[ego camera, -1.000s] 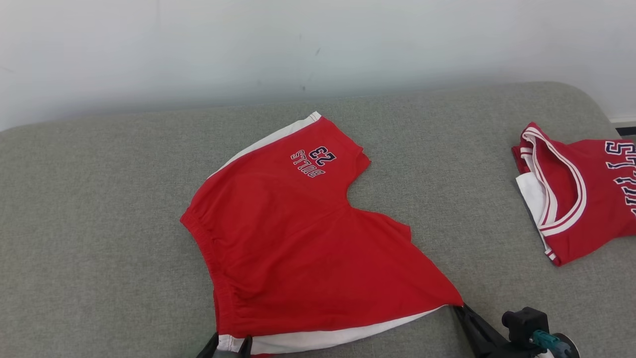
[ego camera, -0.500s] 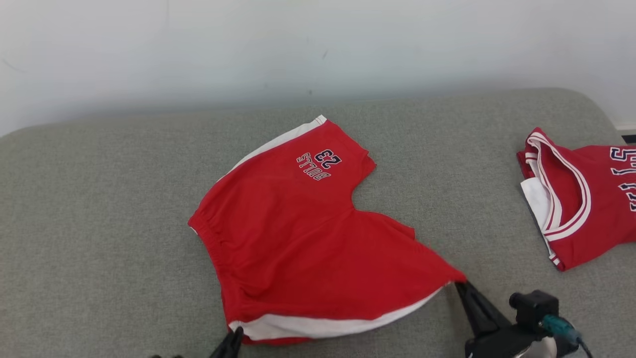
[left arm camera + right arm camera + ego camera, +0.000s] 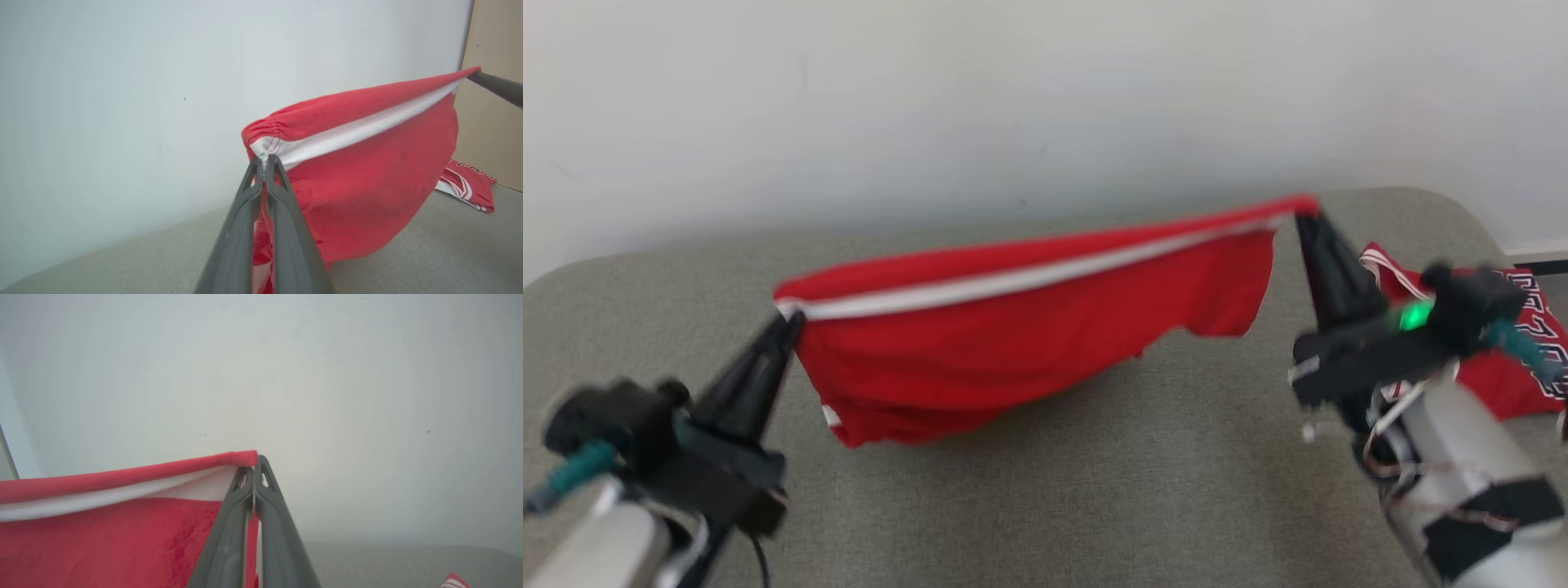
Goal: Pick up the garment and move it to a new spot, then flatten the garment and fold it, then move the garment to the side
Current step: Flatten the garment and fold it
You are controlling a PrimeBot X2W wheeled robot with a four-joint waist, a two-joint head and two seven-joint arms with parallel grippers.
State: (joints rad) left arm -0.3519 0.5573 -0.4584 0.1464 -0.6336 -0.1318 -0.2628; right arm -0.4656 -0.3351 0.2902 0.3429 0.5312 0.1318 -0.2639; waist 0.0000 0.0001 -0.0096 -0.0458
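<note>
Nearest in the head view, at the lower left: left tool (image 3: 788,322) on its pale forearm, long dark fingers pressed together and pinching one corner of the red fabric shorts (image 3: 1013,351) with a white side stripe. Same grip seen from the left wrist view: both fingers shut tight on the gathered elastic edge, white stripe running away from the pinch. At the lower right, somewhat farther and higher: right tool (image 3: 1305,214), green light glowing on its dark wrist block, fingers likewise closed on the far end of the same striped edge. Between the two pinches, shorts stretched out in the air like a banner, top edge taut and sloping up toward the right, loose red cloth sagging below. Underneath, grey woven upholstered cushion (image 3: 1094,490); lowest folds close above it, contact impossible to judge. Behind the right tool, lying on the cushion: red jersey with white and navy trim (image 3: 1499,380), partly hidden by the arm. Farthest back, plain pale wall (image 3: 1013,98). Head view blurred throughout.
</note>
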